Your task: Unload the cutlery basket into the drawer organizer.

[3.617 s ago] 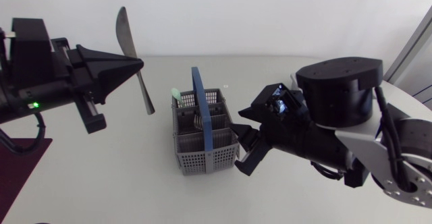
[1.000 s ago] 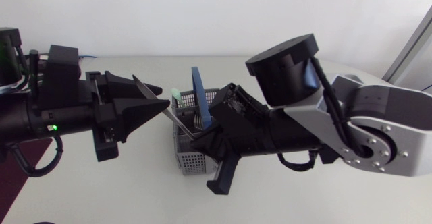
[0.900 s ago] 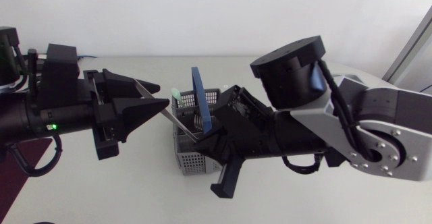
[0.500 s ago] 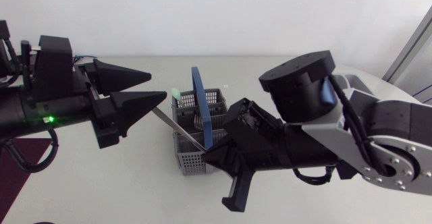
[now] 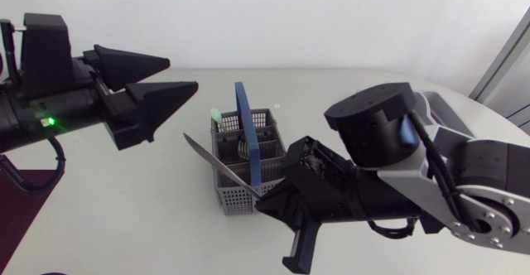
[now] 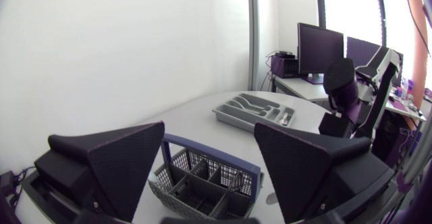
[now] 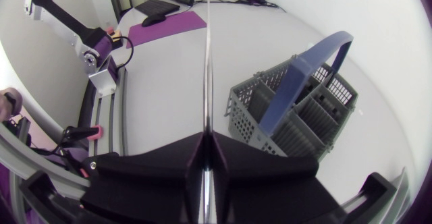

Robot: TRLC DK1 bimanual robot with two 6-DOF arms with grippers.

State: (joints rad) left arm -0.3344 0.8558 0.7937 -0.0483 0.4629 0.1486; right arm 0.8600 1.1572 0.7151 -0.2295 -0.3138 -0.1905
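The grey cutlery basket (image 5: 245,176) with its blue handle (image 5: 246,130) stands mid-table. My right gripper (image 5: 262,201) is beside the basket's front corner, shut on the handle end of a table knife (image 5: 217,165); the blade slants up and to the left. In the right wrist view the knife (image 7: 208,62) runs straight out from the shut gripper (image 7: 204,138), with the basket (image 7: 297,109) off to one side. My left gripper (image 5: 183,73) hangs open and empty, left of the basket and above the table. Past its spread fingers (image 6: 128,163) lie the basket (image 6: 202,180) and the grey drawer organizer (image 6: 255,109).
A green-handled utensil (image 5: 214,115) and some metal cutlery (image 5: 242,149) stand in the basket. A dark purple mat (image 5: 25,194) lies at the table's left edge. The right arm's bulky links (image 5: 389,142) hang over the table's right half.
The knife passed from my left gripper to my right one. The left gripper opened and drew back to the left and up; the right gripper carried the knife lower and to the right.
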